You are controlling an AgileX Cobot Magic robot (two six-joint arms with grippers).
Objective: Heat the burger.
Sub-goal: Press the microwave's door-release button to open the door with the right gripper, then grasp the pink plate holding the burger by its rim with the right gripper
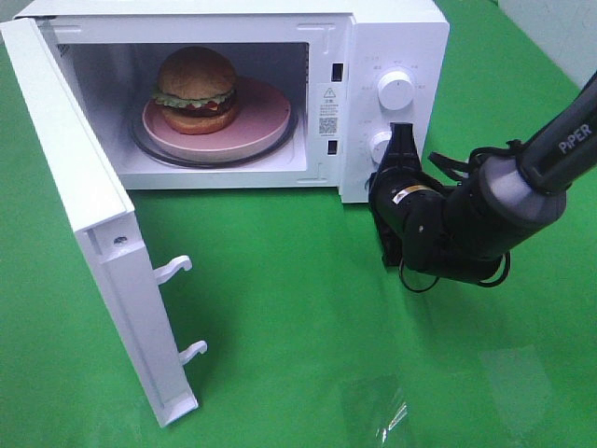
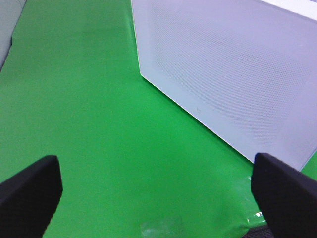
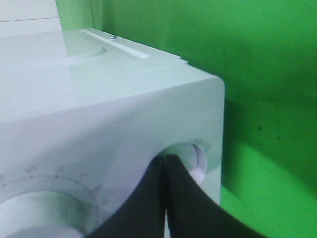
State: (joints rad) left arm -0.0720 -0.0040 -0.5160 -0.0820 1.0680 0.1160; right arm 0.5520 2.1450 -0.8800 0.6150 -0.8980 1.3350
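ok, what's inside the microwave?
A burger sits on a pink plate, and the plate sits on the glass turntable. The plate's middle under the burger and the burger's far side are hidden.

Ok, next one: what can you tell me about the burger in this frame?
The burger is round, with a glossy golden-brown top bun, frilly green lettuce, a dark patty and a bottom bun. It sits upright, left of centre on the pink plate inside the microwave, whose door stands open. Only the plate touches it.
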